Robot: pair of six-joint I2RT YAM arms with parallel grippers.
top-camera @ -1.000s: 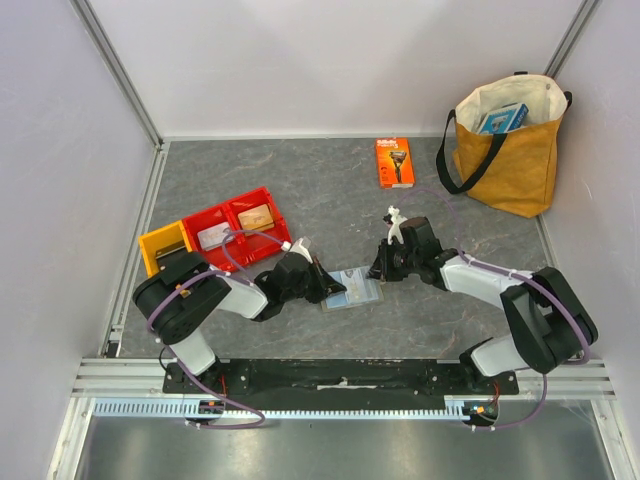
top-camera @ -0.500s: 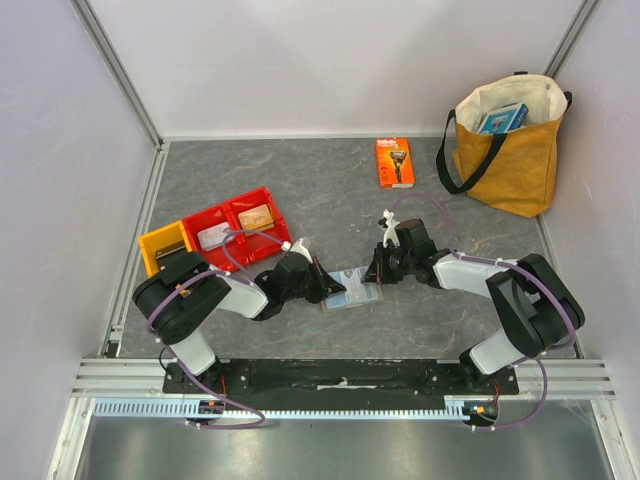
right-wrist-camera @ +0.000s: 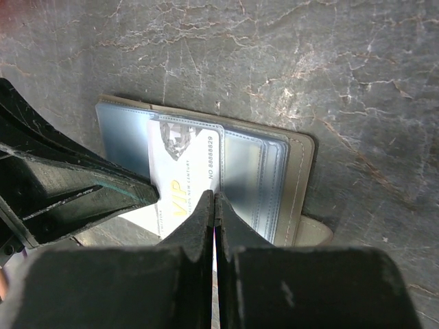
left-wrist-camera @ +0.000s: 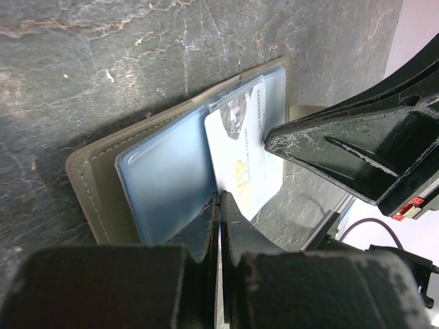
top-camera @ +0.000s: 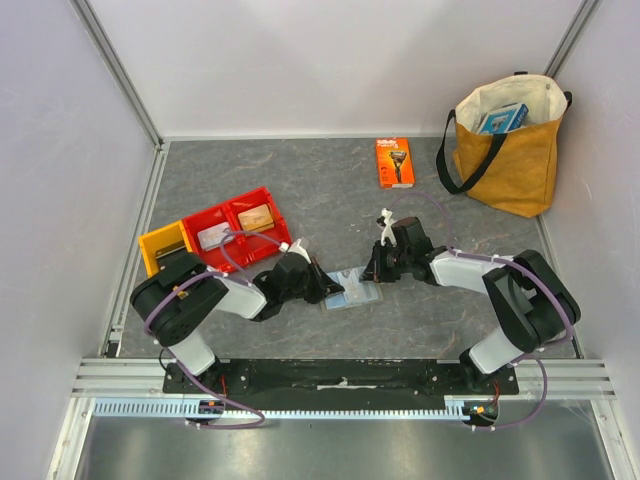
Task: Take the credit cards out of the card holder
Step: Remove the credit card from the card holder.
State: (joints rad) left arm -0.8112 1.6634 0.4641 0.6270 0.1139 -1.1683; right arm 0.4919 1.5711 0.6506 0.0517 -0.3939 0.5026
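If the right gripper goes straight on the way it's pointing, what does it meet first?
Most likely the white VIP card in the open card holder; the right gripper points down at its edge, seemingly almost touching, though depth is unclear.

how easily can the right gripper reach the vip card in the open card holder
Probably yes: the right gripper, shut, has its tips on the VIP card sticking out of the card holder; the left gripper leaves room.
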